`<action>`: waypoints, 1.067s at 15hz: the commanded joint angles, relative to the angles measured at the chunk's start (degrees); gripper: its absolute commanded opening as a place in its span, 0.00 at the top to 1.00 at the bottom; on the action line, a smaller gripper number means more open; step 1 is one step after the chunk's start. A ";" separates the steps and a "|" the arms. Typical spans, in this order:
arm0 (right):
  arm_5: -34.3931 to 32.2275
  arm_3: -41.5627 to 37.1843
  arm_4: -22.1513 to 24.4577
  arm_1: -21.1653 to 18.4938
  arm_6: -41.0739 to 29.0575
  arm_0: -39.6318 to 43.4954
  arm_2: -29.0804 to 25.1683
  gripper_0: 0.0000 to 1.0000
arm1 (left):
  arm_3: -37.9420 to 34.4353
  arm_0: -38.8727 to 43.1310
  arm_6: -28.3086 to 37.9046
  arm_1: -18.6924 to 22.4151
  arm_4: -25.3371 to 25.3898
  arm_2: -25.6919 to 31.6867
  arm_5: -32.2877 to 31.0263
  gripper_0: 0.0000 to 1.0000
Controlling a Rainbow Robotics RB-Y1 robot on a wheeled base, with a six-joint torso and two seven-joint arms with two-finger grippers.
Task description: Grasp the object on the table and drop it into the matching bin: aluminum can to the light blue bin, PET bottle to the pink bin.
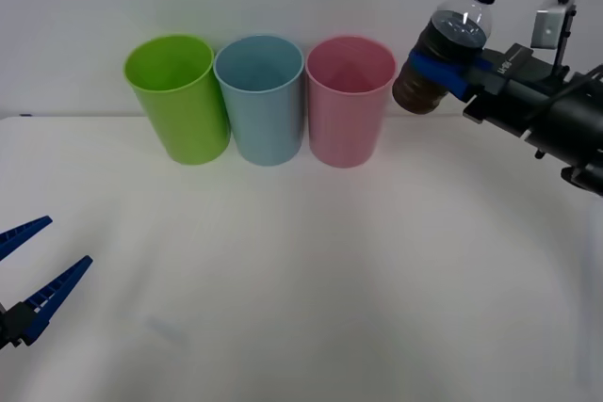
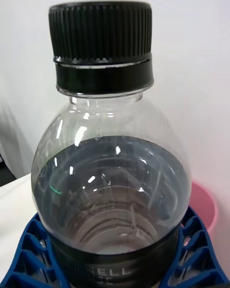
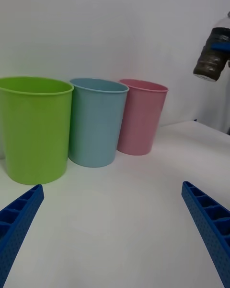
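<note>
One small PET bottle (image 1: 450,44) hangs at the front view's upper right, beside the pink bin (image 1: 350,101), clenched by the right gripper (image 1: 443,71) around its label. Light, smooth and crushable, it suits this mid-body hold. Left gripper (image 1: 33,272) waits splayed, lower left.

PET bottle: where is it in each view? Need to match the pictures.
Front view: PET bottle upper right, tilted, held in the right gripper, beside the pink bin.
Right wrist view: close up at centre, cap on top, blue fingers around its body.
Left wrist view: upper right edge, in the air.
Shared landmark: the pink bin.
</note>
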 commanded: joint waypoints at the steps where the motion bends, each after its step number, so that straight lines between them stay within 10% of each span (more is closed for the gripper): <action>1: 0.01 5.35 0.37 1.46 -0.49 -5.56 2.72 1.00 | 0.00 0.00 0.00 0.00 0.00 0.00 0.00 0.00; 16: 6.69 26.27 19.18 21.15 -1.28 -22.78 1.93 1.00 | 0.00 0.00 0.00 0.00 0.00 0.00 0.00 0.00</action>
